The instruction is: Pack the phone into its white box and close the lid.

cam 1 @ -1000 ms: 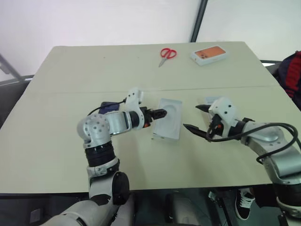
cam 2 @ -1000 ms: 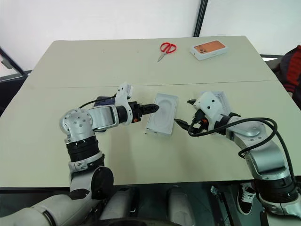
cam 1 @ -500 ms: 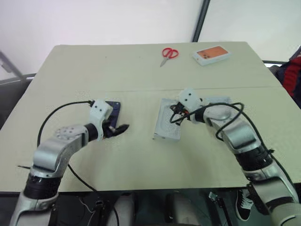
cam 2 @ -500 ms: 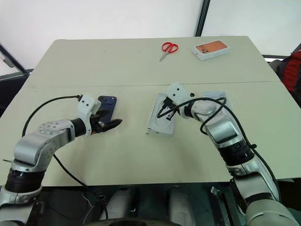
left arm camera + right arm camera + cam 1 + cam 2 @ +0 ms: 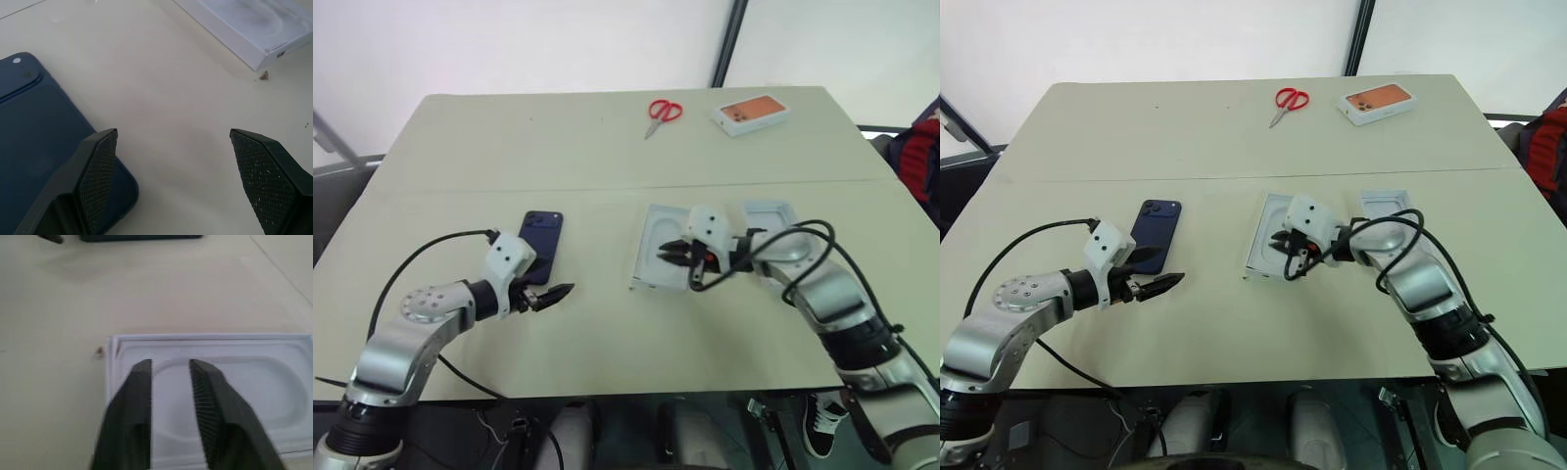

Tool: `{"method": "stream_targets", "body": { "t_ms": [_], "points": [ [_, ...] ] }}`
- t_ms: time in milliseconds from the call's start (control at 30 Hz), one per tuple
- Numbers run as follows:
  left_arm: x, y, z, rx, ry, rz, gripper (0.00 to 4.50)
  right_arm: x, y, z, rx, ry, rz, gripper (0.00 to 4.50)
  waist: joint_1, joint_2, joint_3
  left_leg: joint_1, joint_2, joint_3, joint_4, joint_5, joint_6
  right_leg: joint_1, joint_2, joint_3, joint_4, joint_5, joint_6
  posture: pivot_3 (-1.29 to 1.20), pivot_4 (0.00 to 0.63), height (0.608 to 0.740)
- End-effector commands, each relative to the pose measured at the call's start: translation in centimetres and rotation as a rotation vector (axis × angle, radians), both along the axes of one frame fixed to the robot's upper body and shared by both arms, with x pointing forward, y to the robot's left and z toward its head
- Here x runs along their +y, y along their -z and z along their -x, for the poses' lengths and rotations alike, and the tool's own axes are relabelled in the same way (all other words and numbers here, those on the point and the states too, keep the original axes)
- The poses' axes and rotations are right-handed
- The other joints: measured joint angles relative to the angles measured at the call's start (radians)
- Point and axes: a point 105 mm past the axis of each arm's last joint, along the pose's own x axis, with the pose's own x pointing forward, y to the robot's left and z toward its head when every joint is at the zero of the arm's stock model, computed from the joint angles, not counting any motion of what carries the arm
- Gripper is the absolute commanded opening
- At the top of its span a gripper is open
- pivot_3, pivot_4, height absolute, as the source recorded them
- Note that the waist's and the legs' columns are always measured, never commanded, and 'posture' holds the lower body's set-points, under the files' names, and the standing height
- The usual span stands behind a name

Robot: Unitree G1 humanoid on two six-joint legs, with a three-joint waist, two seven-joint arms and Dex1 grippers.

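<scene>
Left eye view: the left gripper [image 5: 554, 293] has pulled back beside the phone [image 5: 540, 245], fingers wide apart, holding nothing.
Phone: now uncovered, flat on the table [image 5: 509, 147].
Right gripper [image 5: 672, 255]: moved over the white insert [image 5: 658, 245], fingers narrowly parted, empty.
White box [image 5: 770, 217]: behind the right arm.

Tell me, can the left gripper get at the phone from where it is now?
Probably yes. The left gripper is open, low over the table, and the phone lies flat right beside one finger, with nothing on it or between them.
</scene>
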Motion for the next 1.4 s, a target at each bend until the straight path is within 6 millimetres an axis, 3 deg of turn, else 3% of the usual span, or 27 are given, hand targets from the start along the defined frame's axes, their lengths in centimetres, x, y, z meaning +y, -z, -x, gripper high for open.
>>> {"method": "stream_targets", "body": {
  "t_ms": [33,267,367,467,667,933,1100,1200,1400],
  "points": [
    [-0.8,-1.0,0.4,-0.05,0.057,-0.002,3.86,0.5,0.2,2.4,-0.011,-0.082,0.017,2.26,0.0,0.0,0.0,0.0,0.0,0.0,0.0,0.0,0.0,0.0,0.0,0.0,0.0,0.0,0.0,0.0,0.15,0.74],
    [-1.7,-1.0,0.4,-0.055,0.102,-0.007,3.86,-0.3,2.5,2.7,-0.008,-0.049,0.1,2.26,-0.002,0.0,0.0,0.001,0.0,0.0,0.0,0.0,0.0,0.0,0.001,0.0,0.001,0.0,0.0,0.0,0.15,0.74],
    [-1.8,-1.0,0.2,-0.057,0.101,-0.005,3.86,-0.5,3.1,2.8,-0.029,-0.067,0.141,1.38,-0.002,0.0,0.0,0.0,0.0,0.0,0.0,0.0,0.0,0.0,0.001,0.0,0.0,0.0,0.0,0.0,0.15,0.74],
    [-1.7,-1.1,0.1,-0.058,0.098,-0.005,3.86,-0.5,3.2,2.8,-0.063,-0.09,0.168,0.02,-0.002,0.0,0.0,0.001,0.0,0.0,0.0,0.0,0.0,0.0,0.001,0.0,0.0,0.0,0.0,0.0,0.15,0.74],
    [-1.1,-1.1,0.0,-0.058,0.073,-0.007,3.86,-0.1,3.0,3.1,-0.121,-0.18,0.192,0.02,-0.002,0.0,0.0,0.001,0.0,0.0,0.0,0.0,0.0,0.0,0.001,0.0,0.0,0.0,0.0,0.0,0.15,0.74],
    [0.7,-1.6,-0.3,-0.069,0.003,-0.002,3.86,1.3,2.6,5.7,-0.087,-0.391,0.174,0.02,-0.002,0.0,0.0,0.001,0.001,0.0,0.0,0.0,0.0,0.0,0.001,0.0,0.0,0.0,0.0,0.0,0.15,0.74],
    [1.6,-1.9,0.0,-0.075,-0.033,0.008,3.86,2.0,2.5,5.3,-0.071,-0.367,0.15,0.02,-0.003,0.0,0.0,0.001,0.001,0.0,0.0,0.0,0.0,0.0,0.001,0.0,0.001,0.0,0.0,0.0,0.15,0.74],
    [2.0,-1.8,0.2,-0.075,-0.051,0.004,3.86,2.3,2.4,5.5,-0.025,-0.359,0.123,0.98,-0.002,0.0,0.0,0.001,0.001,0.0,0.0,0.0,0.0,0.0,0.001,0.0,0.0,0.0,0.0,0.0,0.15,0.74],
    [3.5,-2.1,0.0,-0.07,-0.129,0.03,3.86,3.4,-0.7,3.9,-0.092,-0.284,-0.022,3.95,-0.002,0.0,0.0,0.001,0.001,0.0,0.001,0.0,0.0,0.0,0.001,0.0,0.001,0.0,0.0,0.0,0.15,0.74]
  ]
}}
